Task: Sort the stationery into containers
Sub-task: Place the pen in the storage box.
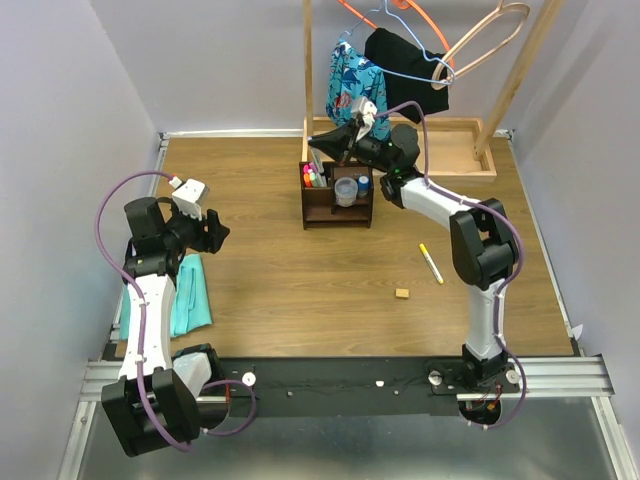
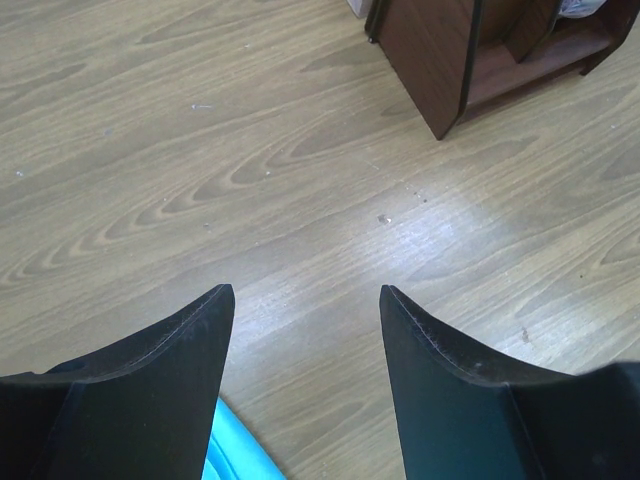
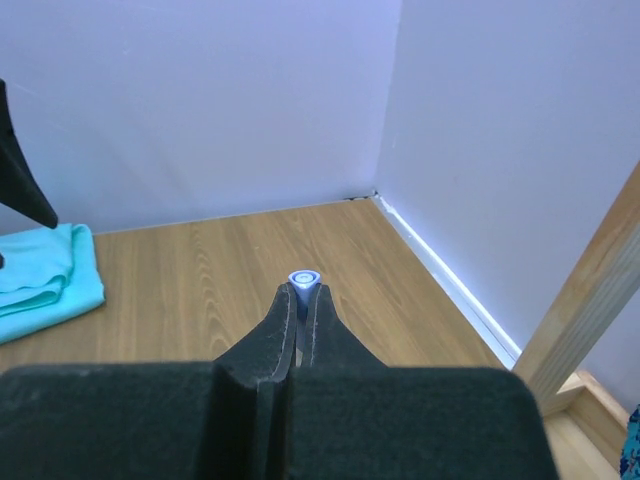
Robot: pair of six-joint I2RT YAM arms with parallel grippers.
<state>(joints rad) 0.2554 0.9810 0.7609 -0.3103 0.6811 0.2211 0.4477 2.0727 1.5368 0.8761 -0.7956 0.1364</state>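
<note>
Right wrist: right gripper [image 3: 303,297] clamped on thin marker [image 3: 303,279], bluish round end poking past fingertips; top external puts it over back-left of organizer [image 1: 337,205], close beside rack post [image 1: 307,70].
Risk: marker tilts on release, catches divider, falls outside; wrist may snag hanging garment [image 1: 350,85].
Left gripper [image 2: 305,300] spread wide, empty, over bare table [image 1: 300,290] near teal cloth [image 1: 190,295]; open room there.
Yellow-capped marker [image 1: 431,263] and eraser [image 1: 402,293] loose, well apart from organizer.

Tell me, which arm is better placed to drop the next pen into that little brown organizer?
Right. The right gripper is shut on a blue-tipped marker and poised by the desk organizer's back-left corner. The left gripper is open and empty, over the table beside the teal cloth.
</note>
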